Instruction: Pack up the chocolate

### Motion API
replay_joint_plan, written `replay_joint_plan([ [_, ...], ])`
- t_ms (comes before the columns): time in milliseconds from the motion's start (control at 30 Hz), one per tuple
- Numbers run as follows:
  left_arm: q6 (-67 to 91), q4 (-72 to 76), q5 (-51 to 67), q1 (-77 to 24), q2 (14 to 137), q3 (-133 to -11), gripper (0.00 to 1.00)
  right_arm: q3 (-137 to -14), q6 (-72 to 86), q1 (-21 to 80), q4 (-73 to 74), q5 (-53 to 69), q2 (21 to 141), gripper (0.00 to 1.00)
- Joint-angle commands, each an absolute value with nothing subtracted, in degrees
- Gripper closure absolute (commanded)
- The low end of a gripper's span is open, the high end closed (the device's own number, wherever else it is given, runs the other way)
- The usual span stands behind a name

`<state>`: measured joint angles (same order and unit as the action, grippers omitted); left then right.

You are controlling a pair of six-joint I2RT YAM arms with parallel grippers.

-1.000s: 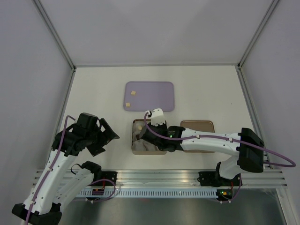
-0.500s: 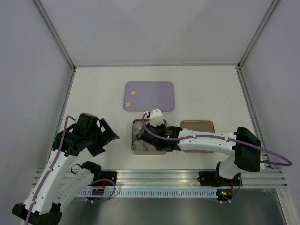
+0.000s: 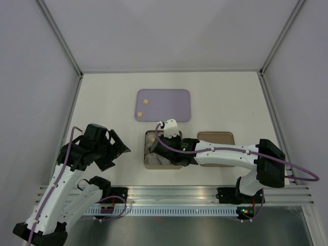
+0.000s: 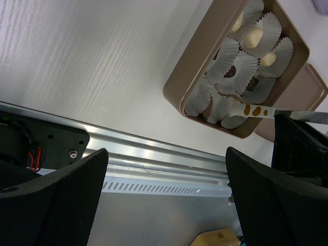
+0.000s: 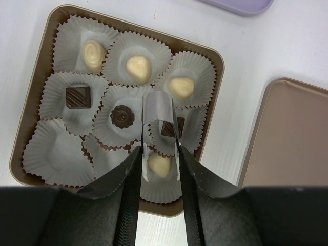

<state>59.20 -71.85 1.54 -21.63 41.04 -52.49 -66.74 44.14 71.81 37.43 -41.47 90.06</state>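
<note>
Counter (image 4: pixel 77 61): a white surface with a fine, streaked grain, edged at the near side by a ribbed aluminium rail (image 4: pixel 154 159).
Box (image 4: pixel 193 59): a shallow gold-brown square with rounded corners and a matt finish, lying flat on the counter below the right arm.
Paper cups (image 5: pixel 51 154): white, thin and crinkled, with fluted rims that crowded and overlapped across the box floor; some were empty.
Chocolate (image 5: pixel 138 66): seven pieces sat in cups inside the box. Four were pale and smoothly rounded. Three were dark: a ridged square (image 5: pixel 78 96), a round swirled piece (image 5: pixel 122 116) and a plain dark square (image 5: pixel 169 128).
Tan cubes (image 3: pixel 146 101): two more small pieces lay apart on the left part of the tray.
Tray (image 3: pixel 169 105): a smooth lavender rectangle with rounded corners, just beyond the box.
Lid (image 5: pixel 287 138): a flat brown panel with rounded corners, beside the box and separated from it by a strip of counter.
Right hand (image 5: pixel 159 118): it hung over the box with its black fingers narrowly parted, holding pale-tipped metal tongs. The tongs' gap was wider than the plain dark square seen in it, and contact could not be judged.
Left hand (image 4: pixel 164 205): its textured black fingers were spread wide and empty, well to the left of the box.
</note>
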Motion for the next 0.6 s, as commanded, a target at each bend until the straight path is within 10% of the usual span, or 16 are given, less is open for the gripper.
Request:
replay_joint_plan([
  [0,58.5,-71.6,1.2,-21.8,40.7,-52.9,0.0,-68.6,44.6,71.9,37.9,-43.9,90.2,0.62],
  [567,58.9,-71.7,1.3,-21.8,41.2,-53.2,0.0,-75.2,42.8,71.9,42.5,-44.6,83.4,0.64],
])
